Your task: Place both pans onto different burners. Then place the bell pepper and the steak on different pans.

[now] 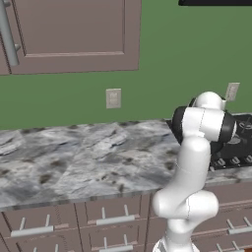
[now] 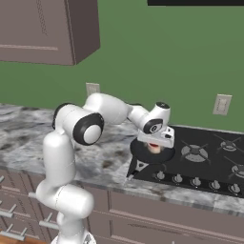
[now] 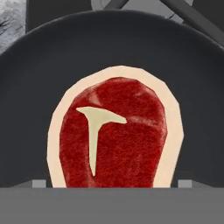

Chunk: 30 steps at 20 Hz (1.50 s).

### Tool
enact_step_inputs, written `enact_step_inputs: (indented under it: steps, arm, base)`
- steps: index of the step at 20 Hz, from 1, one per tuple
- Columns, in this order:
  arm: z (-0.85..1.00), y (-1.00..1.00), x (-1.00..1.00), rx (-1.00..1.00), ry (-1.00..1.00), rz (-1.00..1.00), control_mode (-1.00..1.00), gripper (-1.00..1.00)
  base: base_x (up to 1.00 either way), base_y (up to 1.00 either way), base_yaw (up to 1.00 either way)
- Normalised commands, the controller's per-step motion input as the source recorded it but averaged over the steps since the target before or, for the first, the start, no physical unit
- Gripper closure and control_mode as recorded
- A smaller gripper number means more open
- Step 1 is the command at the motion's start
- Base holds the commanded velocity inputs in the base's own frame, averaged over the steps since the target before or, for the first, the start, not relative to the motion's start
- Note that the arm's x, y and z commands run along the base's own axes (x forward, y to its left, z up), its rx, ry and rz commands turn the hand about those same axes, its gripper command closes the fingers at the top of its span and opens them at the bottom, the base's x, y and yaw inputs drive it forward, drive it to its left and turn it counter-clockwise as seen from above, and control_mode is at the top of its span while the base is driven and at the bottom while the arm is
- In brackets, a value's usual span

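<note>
One black pan (image 3: 43, 65) sits on the front left burner of the black cooktop (image 2: 209, 164). The steak (image 3: 116, 135), red with a pale fat rim and a white T-shaped streak, lies flat on the pan's floor. My gripper (image 3: 112, 183) hangs straight above the steak, open, its fingertips (image 3: 39, 183) standing just outside the meat's two sides. From the right base view the gripper (image 2: 153, 144) points down into the pan (image 2: 142, 153), with a bit of steak (image 2: 153, 148) showing under it. The bell pepper is out of view.
Bare burners (image 2: 194, 153) lie to the right of the pan, with a row of silver knobs (image 2: 195, 181) along the cooktop's front. Marble counter (image 1: 74, 157) stretches left. Wall cabinets (image 1: 74, 34) hang above, and drawers (image 1: 113, 219) sit below.
</note>
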Motion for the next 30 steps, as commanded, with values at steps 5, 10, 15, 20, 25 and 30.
enact_step_inputs:
  steps: [5,10,15,20,25,30]
  arm:
    - [-0.19,0.01,-0.09,0.0,0.0,0.02,-1.0,-1.0]
    - [-0.26,0.0,-0.18,0.0,-0.08,0.05,-1.0,-1.0]
    - [0.04,0.0,-0.14,0.0,-0.13,0.07,-1.0,-1.0]
    - [0.42,0.0,-0.13,0.0,-0.08,0.05,-1.0,-1.0]
    - [0.16,0.0,-0.12,0.0,-0.01,0.04,-1.0,-1.0]
    - [-0.32,0.0,0.0,0.0,0.0,0.03,-1.0,-1.0]
  base:
    - [0.0,0.0,0.0]
    - [0.0,0.0,0.0]
    - [0.0,0.0,0.0]
    - [0.0,0.0,0.0]
    - [0.0,0.0,0.0]
    - [0.0,0.0,0.0]
